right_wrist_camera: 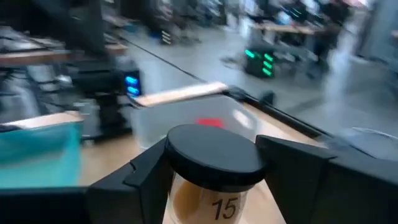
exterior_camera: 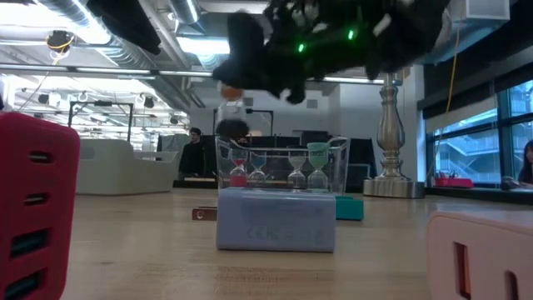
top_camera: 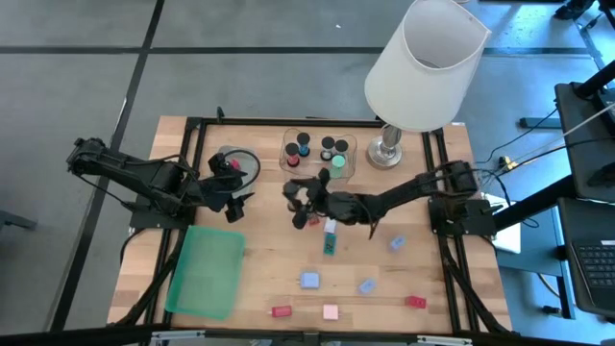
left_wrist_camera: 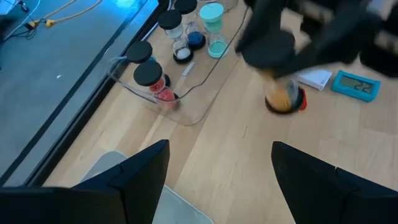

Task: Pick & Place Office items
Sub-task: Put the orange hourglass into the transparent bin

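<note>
My right gripper (top_camera: 300, 197) reaches in from the table's right to the middle and is shut on an office item, a small sand timer (right_wrist_camera: 211, 180) with a black cap, orange sand and a "15" label. Several more timers stand in a clear tray (top_camera: 351, 144) at the far middle, just beyond it. My left gripper (top_camera: 235, 204) hangs open over the table's left middle, with nothing between its fingers (left_wrist_camera: 143, 174). Small blue, red and pink blocks lie along the near side, among them a blue block (top_camera: 309, 280). My right gripper pinches the timer between its two fingers, on opposite sides of the black cap (right_wrist_camera: 211, 152). The fingers come in about level from the table's right side. The timer (left_wrist_camera: 281, 96) stands roughly upright and is lifted clear of the table.
A big white-shaded lamp (top_camera: 423, 67) stands at the far right. An open green bin stands near left, and a rectangular clear container (top_camera: 240, 159) holding a red piece sits far left. A teal item (top_camera: 331, 235) lies just on the near side of my right gripper.
</note>
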